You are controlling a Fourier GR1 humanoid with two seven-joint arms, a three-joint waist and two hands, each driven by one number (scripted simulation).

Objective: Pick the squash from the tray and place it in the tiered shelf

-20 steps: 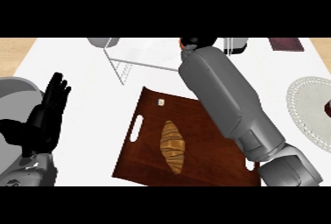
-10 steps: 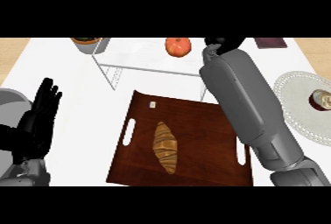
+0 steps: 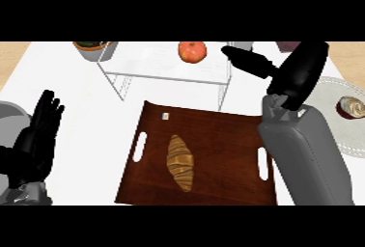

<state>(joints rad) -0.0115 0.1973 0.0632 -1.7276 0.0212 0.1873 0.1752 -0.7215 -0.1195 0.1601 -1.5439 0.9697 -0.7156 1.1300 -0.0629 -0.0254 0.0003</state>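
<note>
The orange-red squash [image 3: 191, 51] lies on the top of the white tiered shelf [image 3: 153, 65] at the back of the counter. My right hand [image 3: 296, 67] is open just to the right of it, fingers [image 3: 246, 60] stretched toward the squash with a small gap between them. The brown tray [image 3: 221, 140] with side slots sits in front of the shelf and holds a croissant and a small white item. At the left edge my left hand [image 3: 35, 140] rests open, fingers up.
A small potted plant [image 3: 92, 48] stands at the shelf's far left corner. At the right lies a round pale mat [image 3: 335, 91] with a small pale-topped cupcake [image 3: 351, 106] on it. My right forearm [image 3: 306, 154] covers the tray's right edge.
My right hand let go of the squash on the shelf and has drawn back to the right, and the forearm has shifted right off the tray. The left hand has stayed put.
</note>
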